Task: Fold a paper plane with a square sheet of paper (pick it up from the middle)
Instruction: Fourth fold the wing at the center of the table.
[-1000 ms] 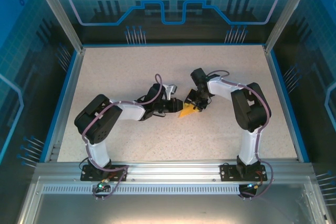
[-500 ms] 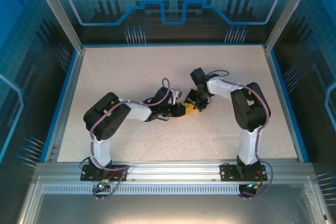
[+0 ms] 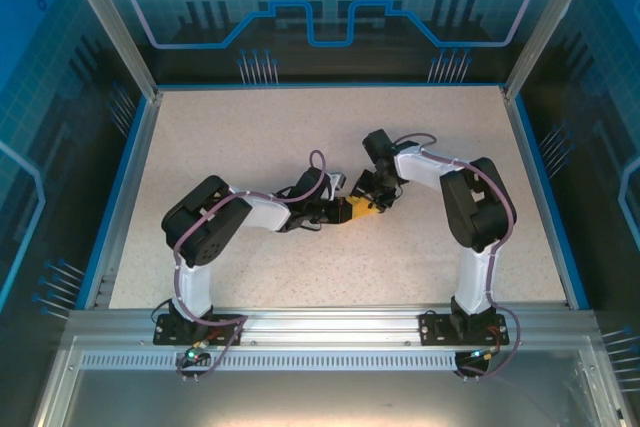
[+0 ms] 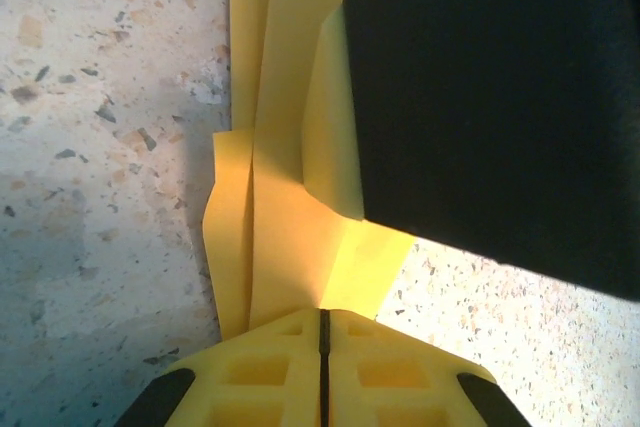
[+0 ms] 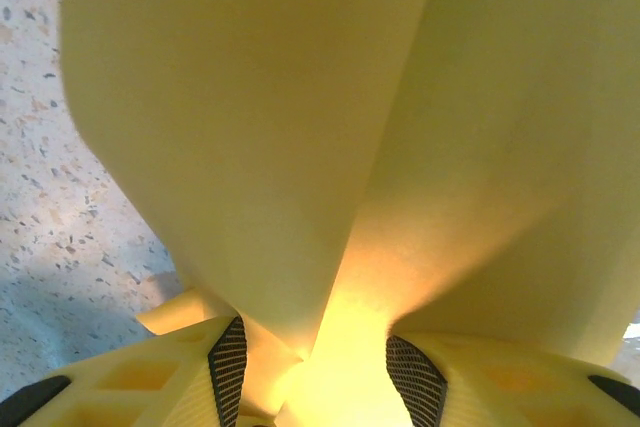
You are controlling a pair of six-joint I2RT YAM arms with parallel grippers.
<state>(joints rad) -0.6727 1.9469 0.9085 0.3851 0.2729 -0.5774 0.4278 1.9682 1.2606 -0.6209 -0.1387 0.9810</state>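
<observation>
From the near edge of the speckled surface [image 3: 250, 137], we see both arms reach in and meet about midway between its left and right edges. There the left gripper [image 4: 322, 315] is pinched tight on a crease of the orange-yellow sheet of paper [image 4: 280, 237], which is folded and partly lifted. Just beyond, the right gripper [image 5: 320, 372] stands half open, its black pads [image 5: 228, 367] astride the paper's raised fold.
</observation>
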